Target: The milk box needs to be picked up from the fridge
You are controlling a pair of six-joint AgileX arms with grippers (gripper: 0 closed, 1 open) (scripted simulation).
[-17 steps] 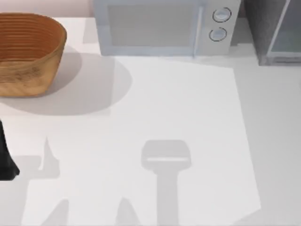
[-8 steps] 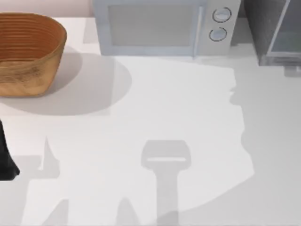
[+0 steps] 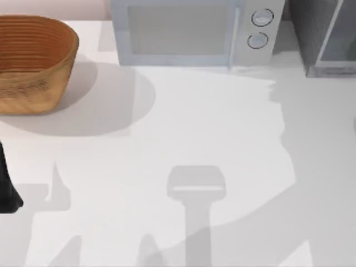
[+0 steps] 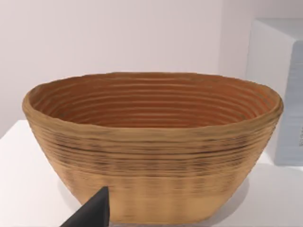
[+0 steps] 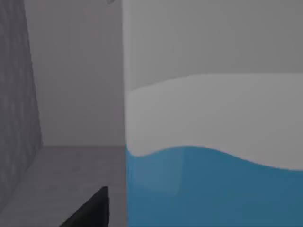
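Milk box (image 5: 213, 142) is seen close up from the right wrist view, white above with a sky-blue band below, standing on a grey shelf floor (image 5: 71, 165) inside the fridge (image 3: 322, 36), with a dark speckled inner wall (image 5: 16, 94) beside it. A dark fingertip of the right end effector (image 5: 90, 208) is caught at the lower edge of that view, just beside the carton; whether the fingers are spread or pressed together cannot be told. From above, the fridge is found at the far right corner of the counter (image 3: 222, 122), its pale-framed door panel (image 3: 336, 39) angled outward, and the light grey microwave (image 3: 194, 30) with its two round dials (image 3: 261, 28) is set just to its left. The wicker basket (image 3: 33, 61) is placed at the far left of the counter, well apart from the fridge. The left arm (image 3: 6, 183) is parked at the left edge of the counter, and from its wrist camera the basket is faced squarely, with one dark fingertip of the left end effector (image 4: 92, 210) showing low in front of it; its state cannot be told either. Broad arm shadows are cast across the right side of the counter.
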